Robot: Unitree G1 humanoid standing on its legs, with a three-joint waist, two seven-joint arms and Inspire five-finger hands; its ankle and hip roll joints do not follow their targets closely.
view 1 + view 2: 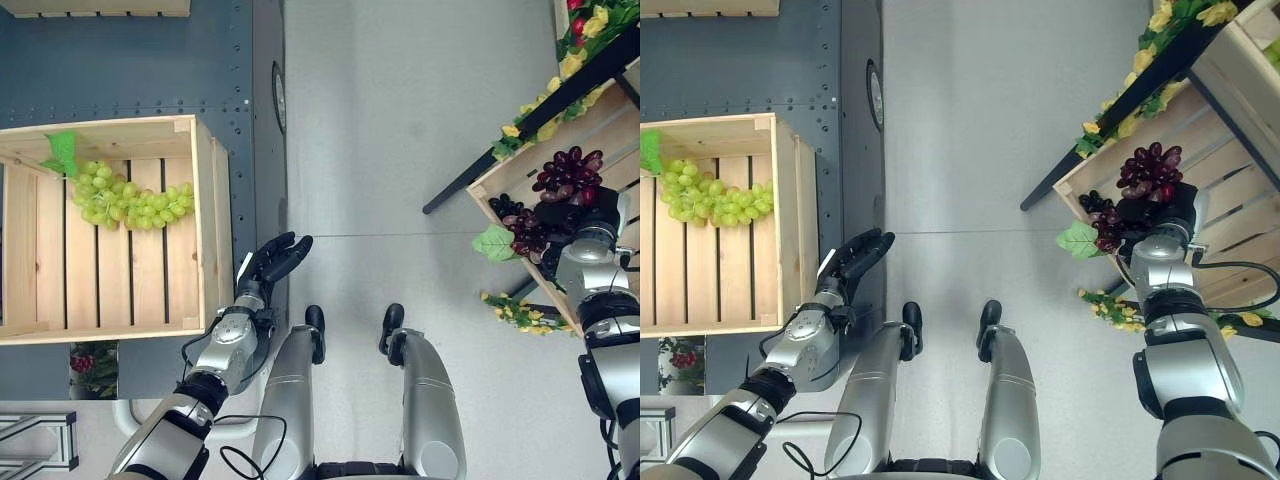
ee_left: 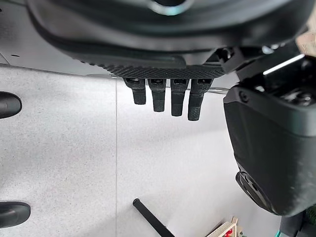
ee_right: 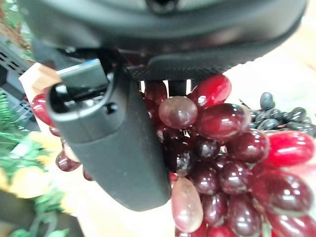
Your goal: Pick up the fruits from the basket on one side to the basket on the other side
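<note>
The green grapes (image 1: 130,200) lie in the wooden crate (image 1: 205,230) at 9 o'clock. The left hand (image 1: 272,258), fingers straight, holds nothing beside it. At 3 o'clock the right hand (image 3: 116,148) closes on the red grapes (image 3: 222,163) in the slanted crate (image 1: 1230,215), beside black grapes (image 3: 284,116).

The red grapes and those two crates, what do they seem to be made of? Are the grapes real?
The red grapes look like glossy plastic: hard highlights and very even, smooth skins, though real fruit can't be ruled out. The right hand is against them. The left crate and the right crate look like pale unfinished wood: slats with visible grain and gaps between boards.
</note>
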